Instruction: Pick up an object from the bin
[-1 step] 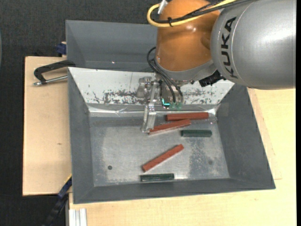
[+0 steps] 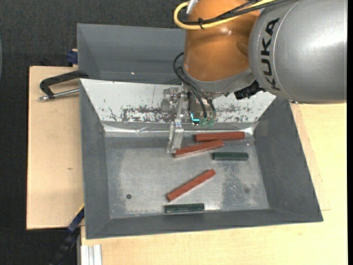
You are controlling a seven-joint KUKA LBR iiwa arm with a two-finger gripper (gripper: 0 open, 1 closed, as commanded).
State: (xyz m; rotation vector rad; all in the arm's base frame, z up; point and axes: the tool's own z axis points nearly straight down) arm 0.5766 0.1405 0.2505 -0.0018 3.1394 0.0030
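Note:
My gripper hangs low near the back wall of the bin, under the orange cover. Its tip stands at the left end of a long red bar that lies slightly tilted on the bin floor. Whether it touches that bar I cannot tell. Just behind lies a second red bar, close to the back wall. A short dark green bar rests to the right of the gripper's tip.
A third red bar lies diagonally in the middle of the floor. Another dark green bar sits along the front wall. The arm and its orange cover hang over the bin's back right.

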